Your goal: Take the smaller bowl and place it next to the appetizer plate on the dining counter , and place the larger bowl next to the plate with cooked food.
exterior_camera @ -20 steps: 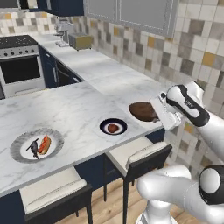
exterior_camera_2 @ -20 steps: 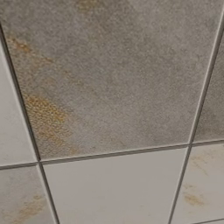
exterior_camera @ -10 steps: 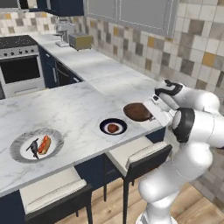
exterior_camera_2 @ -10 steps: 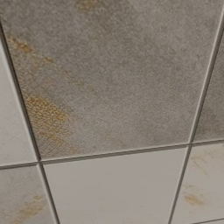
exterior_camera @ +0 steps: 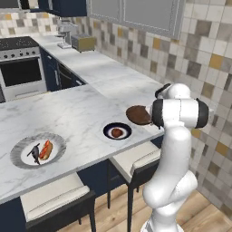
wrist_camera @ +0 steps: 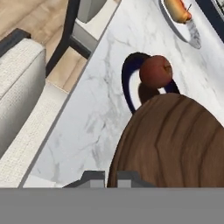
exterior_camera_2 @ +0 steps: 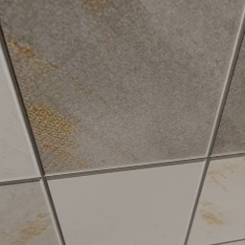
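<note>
The smaller bowl (exterior_camera: 137, 114), dark brown with wood grain, hangs just above the dining counter (exterior_camera: 68, 113) at its right end, held at its rim by my gripper (wrist_camera: 110, 178). In the hand view the smaller bowl (wrist_camera: 170, 140) partly covers the appetizer plate (wrist_camera: 127, 83), whose brown morsel (wrist_camera: 155, 71) shows beyond the rim. From the left base camera the appetizer plate (exterior_camera: 117, 132) lies just left of the bowl and in front of it. The plate with cooked food (exterior_camera: 38, 151) sits far left near the front edge. The larger bowl is out of view.
Cushioned stools (exterior_camera: 136, 159) stand under the counter's front edge, with wooden floor below. A stove (exterior_camera: 20, 63) and a toaster (exterior_camera: 83, 43) are along the back counter. A stained tiled wall (exterior_camera_2: 119, 95) stands close before the right base camera.
The arm has turned and drawn in, carrying the brown bowl a little leftward toward the small dark plate. The plates have not moved.
</note>
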{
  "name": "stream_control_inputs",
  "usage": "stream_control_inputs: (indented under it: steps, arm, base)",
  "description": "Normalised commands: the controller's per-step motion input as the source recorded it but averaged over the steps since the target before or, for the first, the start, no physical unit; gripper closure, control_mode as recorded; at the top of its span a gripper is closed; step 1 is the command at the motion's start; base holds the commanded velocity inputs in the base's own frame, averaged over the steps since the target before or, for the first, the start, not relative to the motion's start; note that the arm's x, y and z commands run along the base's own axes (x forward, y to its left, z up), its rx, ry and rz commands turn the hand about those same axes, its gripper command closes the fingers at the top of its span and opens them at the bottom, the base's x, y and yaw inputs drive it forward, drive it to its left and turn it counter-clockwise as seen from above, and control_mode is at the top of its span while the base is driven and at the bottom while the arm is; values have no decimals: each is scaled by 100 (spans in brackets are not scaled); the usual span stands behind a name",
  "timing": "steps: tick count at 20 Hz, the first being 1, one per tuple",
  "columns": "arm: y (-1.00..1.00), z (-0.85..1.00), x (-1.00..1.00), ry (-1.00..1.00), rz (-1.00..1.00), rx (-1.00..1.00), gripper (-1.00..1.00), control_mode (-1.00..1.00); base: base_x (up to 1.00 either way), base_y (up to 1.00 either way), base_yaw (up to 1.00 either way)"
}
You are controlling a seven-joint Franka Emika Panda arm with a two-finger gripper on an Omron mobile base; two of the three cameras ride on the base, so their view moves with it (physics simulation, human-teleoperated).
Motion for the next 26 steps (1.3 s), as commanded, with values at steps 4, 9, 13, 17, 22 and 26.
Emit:
stream_control_inputs:
  steps: [4,9,13,17,22,26]
  arm:
    - [1,-48,30,-4,4,0,100,-100]
    - [11,-41,28,-2,7,0,100,-100]
    - [15,-32,48,-3,6,0,100,-100]
    - [23,-37,31,-1,6,0,100,-100]
    - [33,-30,49,0,6,0,100,-100]
    - [36,-6,29,-1,8,0,100,-100]
  base:
    - [0,0,0]
    - [0,0,0]
    - [0,0,0]
    - [0,0,0]
    - [0,0,0]
    - [0,0,0]
